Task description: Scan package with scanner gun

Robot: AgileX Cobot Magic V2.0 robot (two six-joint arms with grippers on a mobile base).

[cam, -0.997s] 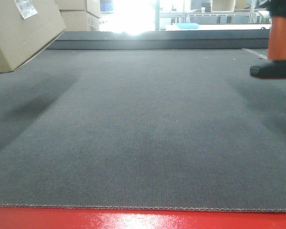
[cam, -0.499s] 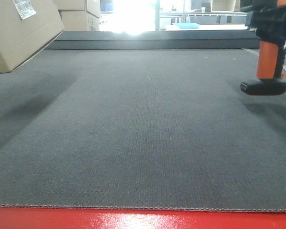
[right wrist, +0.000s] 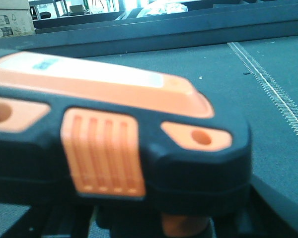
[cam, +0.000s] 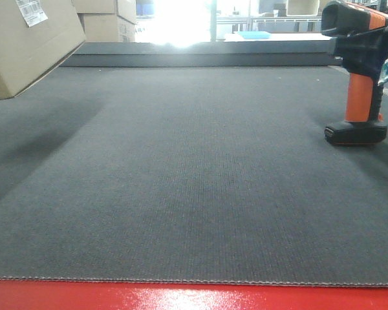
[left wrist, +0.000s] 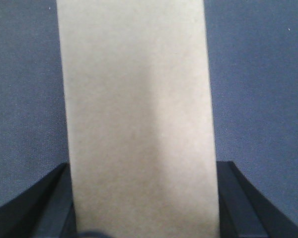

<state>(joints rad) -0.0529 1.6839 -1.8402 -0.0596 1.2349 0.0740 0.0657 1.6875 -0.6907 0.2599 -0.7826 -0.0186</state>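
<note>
The package (cam: 26, 45), a tan cardboard box with a white barcode label (cam: 31, 11), hangs tilted above the mat at the far left of the front view. In the left wrist view its plain side (left wrist: 136, 99) fills the gap between my left gripper's (left wrist: 141, 198) black fingers (left wrist: 42, 208), which are shut on it. The scanner gun (cam: 361, 90) stands upright at the right, black head on top, orange handle, flat black base at or just above the mat. My right gripper (cam: 374, 48) grips it near the head. The right wrist view shows the scanner's head (right wrist: 114, 134) close up.
A dark grey mat (cam: 194, 181) covers the table, with a raised ledge (cam: 207, 55) at the back and a red front edge (cam: 194, 298). Stacked brown boxes (cam: 107, 19) stand behind the package. A stitched seam (right wrist: 273, 89) runs along the mat's right side.
The scanner gun has come down and leftwards in my right gripper, from hanging high at the right edge to base near the mat. The package has stayed where it was.
</note>
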